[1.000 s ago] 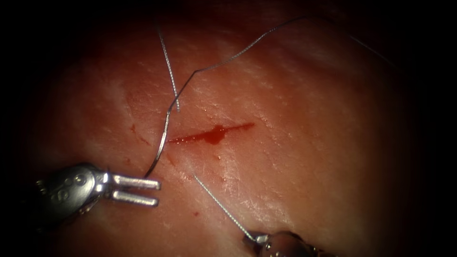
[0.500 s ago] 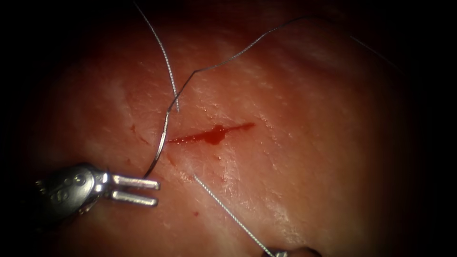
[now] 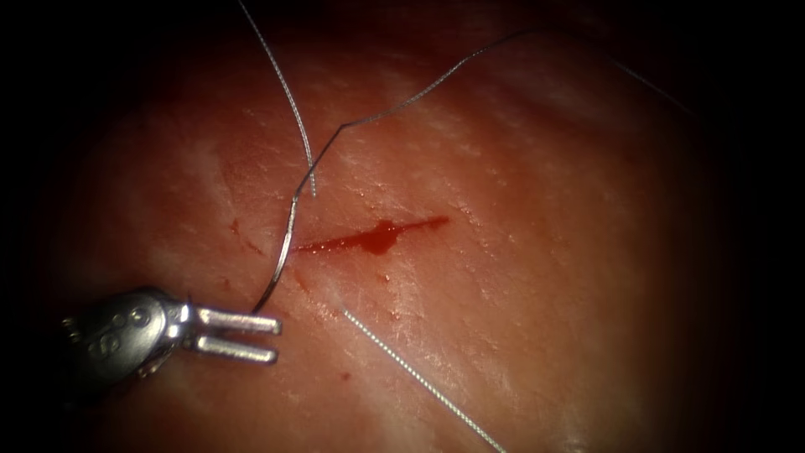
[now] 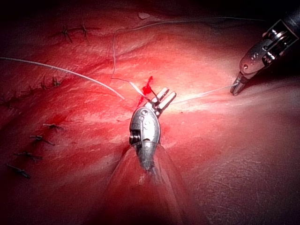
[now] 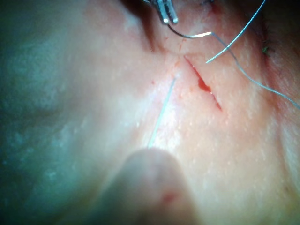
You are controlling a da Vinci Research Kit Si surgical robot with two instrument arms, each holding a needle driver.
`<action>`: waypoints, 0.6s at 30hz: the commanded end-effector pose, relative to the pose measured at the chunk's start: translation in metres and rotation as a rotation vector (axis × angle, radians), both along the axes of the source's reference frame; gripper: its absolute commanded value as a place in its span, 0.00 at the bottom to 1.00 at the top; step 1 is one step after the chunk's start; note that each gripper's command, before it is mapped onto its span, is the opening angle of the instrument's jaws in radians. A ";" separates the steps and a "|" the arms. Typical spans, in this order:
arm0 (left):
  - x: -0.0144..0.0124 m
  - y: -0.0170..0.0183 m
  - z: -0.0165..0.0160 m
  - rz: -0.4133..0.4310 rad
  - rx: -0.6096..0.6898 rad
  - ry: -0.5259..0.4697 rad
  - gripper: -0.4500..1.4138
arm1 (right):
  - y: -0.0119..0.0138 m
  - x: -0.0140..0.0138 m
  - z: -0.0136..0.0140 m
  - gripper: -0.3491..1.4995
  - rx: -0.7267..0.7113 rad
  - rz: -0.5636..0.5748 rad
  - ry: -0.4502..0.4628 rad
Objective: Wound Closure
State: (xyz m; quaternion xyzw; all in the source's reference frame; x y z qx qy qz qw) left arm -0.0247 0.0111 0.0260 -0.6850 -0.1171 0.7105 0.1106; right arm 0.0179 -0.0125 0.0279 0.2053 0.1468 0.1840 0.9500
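The cut runs across the tissue with red fluid in it. At its left end lies the curved needle, on the surface, its lower end touching the upper jaw of my left tool, whose jaws stand open and hold nothing. Thread runs from the needle's upper end toward the far right. A second strand drops to the tissue just above the cut. A third strand leaves the tissue below the cut and, in the left wrist view, ends in my right tool, shut on it.
Several finished stitches sit on the tissue in the left wrist view, away from this cut. Small red spots mark the tissue left of the cut. The left tool's jaws and the needle also appear in the right wrist view.
The right tool has drawn back out of the bottom of the endoscope view, and the strand below the cut now runs longer. The left tool and needle have not moved.
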 end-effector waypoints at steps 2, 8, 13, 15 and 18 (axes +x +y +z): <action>-0.0004 0.0001 0.0007 0.001 0.000 -0.001 0.00 | -0.0002 -0.0003 0.0007 0.00 0.002 0.006 0.000; -0.0004 0.0001 0.0007 0.001 0.000 -0.001 0.00 | 0.0005 -0.0008 0.0007 0.64 -0.025 0.038 0.018; -0.0004 0.0001 0.0006 0.001 0.000 -0.001 0.00 | 0.0053 0.0015 -0.0018 0.99 -0.110 0.201 0.168; -0.0004 0.0001 0.0006 0.001 0.000 -0.001 0.00 | 0.0077 0.0028 -0.0034 0.98 -0.137 0.275 0.271; -0.0005 0.0001 0.0006 0.000 0.000 -0.001 0.00 | 0.0123 0.0071 -0.0057 0.95 -0.206 0.341 0.318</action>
